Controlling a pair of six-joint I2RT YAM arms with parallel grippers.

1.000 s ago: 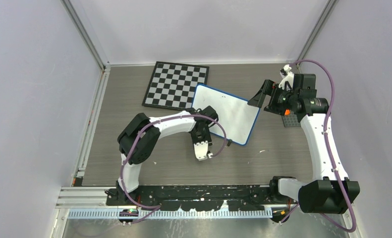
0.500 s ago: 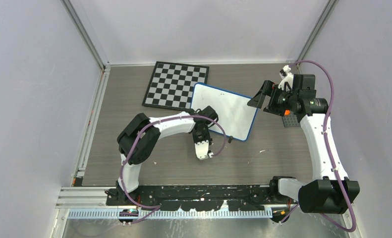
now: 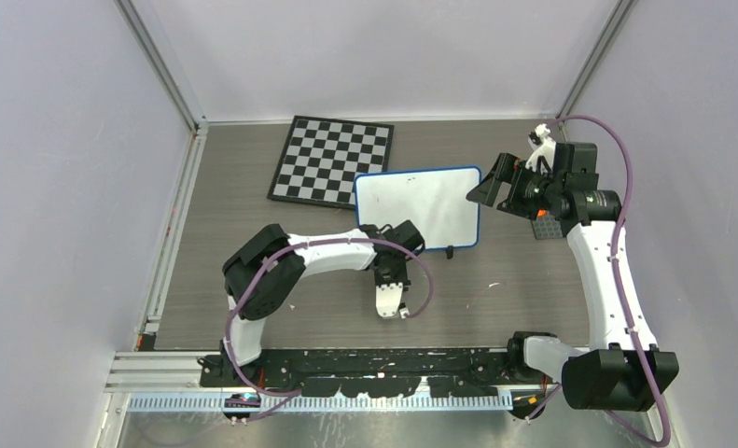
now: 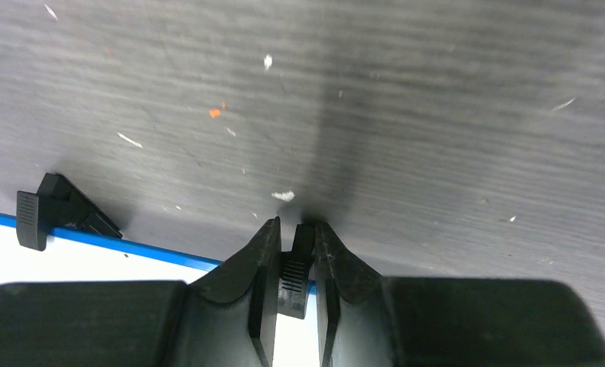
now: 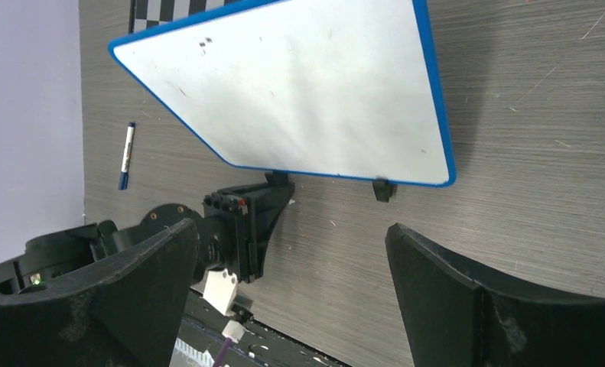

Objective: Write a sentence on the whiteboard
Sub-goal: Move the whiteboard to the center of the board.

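We find the left claw (image 4: 295,229) pressed together on a black foot (image 4: 294,274) that projects from the near rim of the whiteboard (image 3: 421,207), toward that rim's left end. A second foot (image 3: 449,250) stands free further right on the same rim. From this claw the board lies to the far side and mostly to the right. Its long axis runs left to right, about parallel to the near edge of the table (image 3: 253,289). Its far left corner overlaps the near right corner of the chessboard (image 3: 330,159). The white face is bare: the sentence is not yet begun.

The right claw (image 5: 291,229) is spread wide, pinching nothing, and hovers just beside the board's right short rim.

In the right wrist view a marker (image 5: 126,157) lies flat on the table, well apart to the left of the board. We judge the left arm the nearer to it; the foot must be released first.
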